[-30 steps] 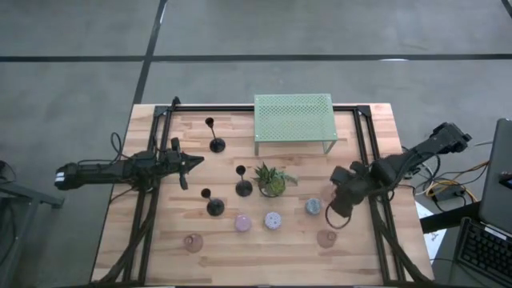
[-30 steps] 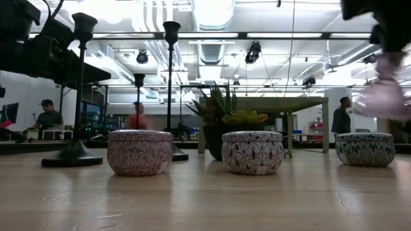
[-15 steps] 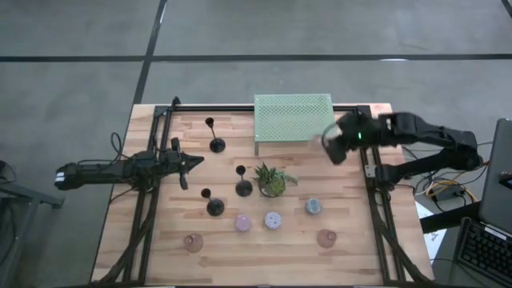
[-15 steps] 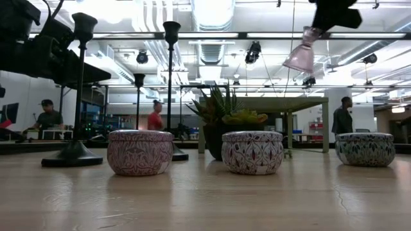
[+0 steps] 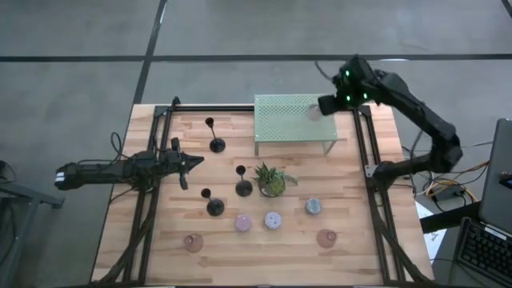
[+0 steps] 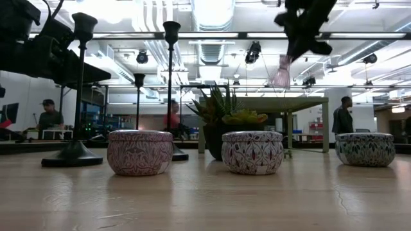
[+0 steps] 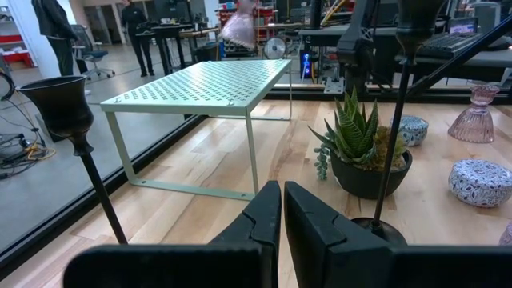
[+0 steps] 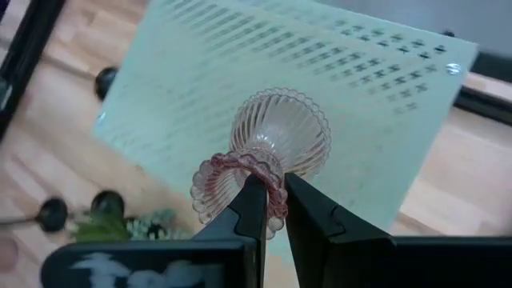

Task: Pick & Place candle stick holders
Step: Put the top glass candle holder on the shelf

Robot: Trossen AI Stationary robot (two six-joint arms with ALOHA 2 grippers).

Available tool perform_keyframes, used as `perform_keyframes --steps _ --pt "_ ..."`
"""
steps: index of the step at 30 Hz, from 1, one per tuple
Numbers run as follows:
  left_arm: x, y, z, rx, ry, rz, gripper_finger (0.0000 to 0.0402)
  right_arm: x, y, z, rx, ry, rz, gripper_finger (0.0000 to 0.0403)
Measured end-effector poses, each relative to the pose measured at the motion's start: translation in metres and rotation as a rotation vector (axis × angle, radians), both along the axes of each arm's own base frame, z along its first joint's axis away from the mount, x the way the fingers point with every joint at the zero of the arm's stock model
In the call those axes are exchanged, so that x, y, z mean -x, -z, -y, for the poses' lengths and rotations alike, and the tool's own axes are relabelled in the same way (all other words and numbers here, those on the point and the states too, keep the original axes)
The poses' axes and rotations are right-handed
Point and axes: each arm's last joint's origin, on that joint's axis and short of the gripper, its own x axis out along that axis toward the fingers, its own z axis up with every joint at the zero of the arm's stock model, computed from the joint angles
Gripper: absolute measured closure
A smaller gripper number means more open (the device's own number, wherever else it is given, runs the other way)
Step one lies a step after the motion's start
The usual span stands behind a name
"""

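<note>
My right gripper (image 5: pixel 326 106) is shut on a pink ribbed glass candle holder (image 8: pixel 272 148), held over the right part of the pale green mesh rack (image 5: pixel 294 118). Three black candlesticks (image 5: pixel 214 136) (image 5: pixel 242 182) (image 5: pixel 211 202) stand on their round bases on the table's left half. Small round pink (image 5: pixel 242 223), lilac (image 5: pixel 273 220) and blue (image 5: pixel 313 206) holders sit in a row near the front. My left gripper (image 5: pixel 186 164) is shut and empty at the left, beside the candlesticks. My right gripper pinches the pink glass holder's beaded rim (image 8: pixel 276 190) between its two fingers. The fingers come from above, slanting down. The holder (image 6: pixel 281 72) hangs tilted below the fingers, lifted clear above the rack's top.
A small spiky green plant (image 5: pixel 272 180) stands mid-table. Two more pink glass holders (image 5: pixel 193 242) (image 5: pixel 326 238) sit near the front edge. Black frame rails (image 5: pixel 364 152) run along the table's sides. People move in the room behind.
My right gripper has carried the pink glass holder from the table's front right, up and toward the far edge, and then over the mesh rack. The holder has stayed in its fingers and clear of the table. My left arm has kept still.
</note>
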Motion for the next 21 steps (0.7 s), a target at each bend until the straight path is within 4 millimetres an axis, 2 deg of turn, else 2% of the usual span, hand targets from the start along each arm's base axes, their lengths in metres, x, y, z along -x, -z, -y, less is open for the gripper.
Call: perform_keyframes --steps 4,10,15,21 --pt "0.0 0.0 0.0 0.0 0.0 0.0 0.0378 0.007 0.009 0.034 -0.046 0.081 -0.026 0.0374" --pt "0.0 0.0 0.0 0.0 0.0 0.0 0.0378 0.007 0.021 0.069 -0.085 0.135 -0.063 0.0374" --pt "0.0 0.0 0.0 0.0 0.0 0.0 0.0378 0.003 0.025 0.089 -0.093 0.145 -0.068 0.0374" --pt "0.0 0.0 0.0 0.0 0.0 0.0 0.0378 -0.003 0.022 0.101 -0.107 0.153 -0.077 0.0374"
